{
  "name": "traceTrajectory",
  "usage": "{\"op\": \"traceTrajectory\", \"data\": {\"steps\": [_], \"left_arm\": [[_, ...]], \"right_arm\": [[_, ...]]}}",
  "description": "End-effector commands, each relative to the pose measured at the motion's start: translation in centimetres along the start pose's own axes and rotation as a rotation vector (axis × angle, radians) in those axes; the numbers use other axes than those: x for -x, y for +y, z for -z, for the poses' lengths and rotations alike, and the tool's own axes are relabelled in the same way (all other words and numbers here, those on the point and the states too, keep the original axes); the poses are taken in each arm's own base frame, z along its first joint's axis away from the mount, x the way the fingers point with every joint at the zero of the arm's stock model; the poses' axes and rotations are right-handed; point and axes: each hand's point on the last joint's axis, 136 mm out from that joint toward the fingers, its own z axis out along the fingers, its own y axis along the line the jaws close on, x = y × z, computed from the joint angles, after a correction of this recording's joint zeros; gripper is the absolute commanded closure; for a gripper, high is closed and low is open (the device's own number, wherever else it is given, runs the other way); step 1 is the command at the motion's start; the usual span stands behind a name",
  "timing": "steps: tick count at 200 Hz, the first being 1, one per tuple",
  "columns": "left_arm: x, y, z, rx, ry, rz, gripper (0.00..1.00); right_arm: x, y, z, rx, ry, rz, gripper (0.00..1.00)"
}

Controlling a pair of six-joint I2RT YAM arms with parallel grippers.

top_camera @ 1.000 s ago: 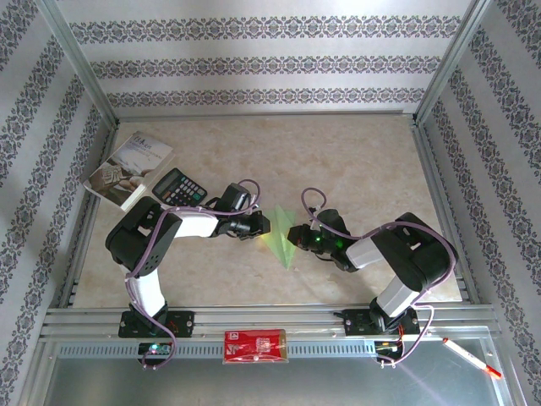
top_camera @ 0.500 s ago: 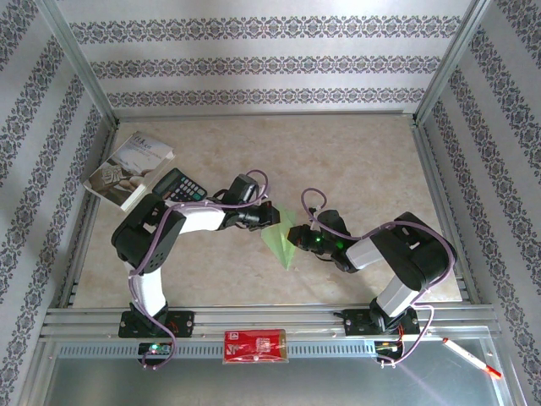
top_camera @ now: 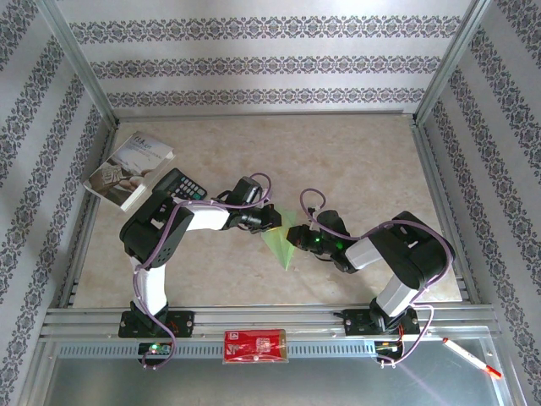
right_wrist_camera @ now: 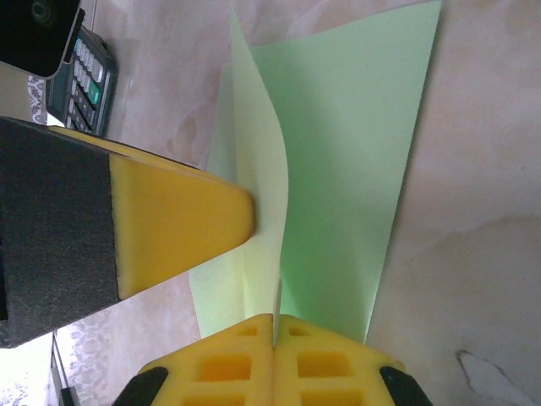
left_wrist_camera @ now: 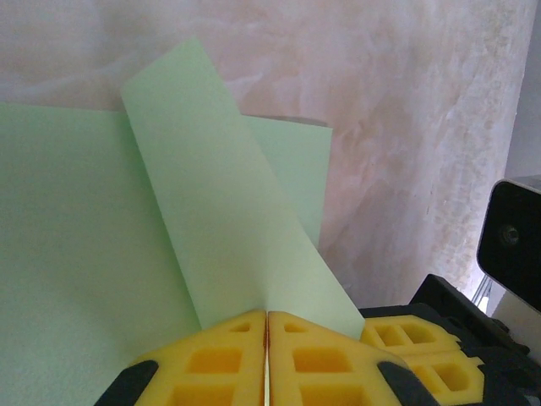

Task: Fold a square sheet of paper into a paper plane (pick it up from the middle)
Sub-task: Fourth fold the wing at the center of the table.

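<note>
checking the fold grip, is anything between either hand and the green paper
Nothing visible does. The left hand and the right hand are each shut straight on the green paper. The calculator and booklet lie away at the far left.

The left gripper [top_camera: 275,222] has slid right and closed on the green paper's [top_camera: 281,247] raised flap.

Booklet [top_camera: 128,169] beside calculator [top_camera: 175,181] far left; red packet [top_camera: 255,346], pen [top_camera: 471,357] near edge.
</note>
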Motion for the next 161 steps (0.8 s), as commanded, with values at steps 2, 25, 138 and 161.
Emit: {"op": "traceTrajectory", "data": {"steps": [2, 25, 138, 161], "left_arm": [[0.0, 0.0, -0.9, 0.001, 0.012, -0.014, 0.91], [-0.3, 0.7, -1.1, 0.018, 0.019, -0.007, 0.91], [-0.6, 1.1, -1.0, 0.028, 0.018, -0.005, 0.91], [-0.5, 1.1, -1.0, 0.028, 0.016, -0.006, 0.91]], "right_arm": [[-2.0, -2.0, -0.1, -0.063, 0.069, -0.015, 0.93], [-1.7, -1.4, 0.0, -0.043, 0.073, -0.008, 0.87], [-1.8, -0.6, 3.0, -0.048, 0.068, 0.022, 0.74], [-2.0, -0.5, 4.0, -0.063, 0.060, 0.035, 0.72]]}}
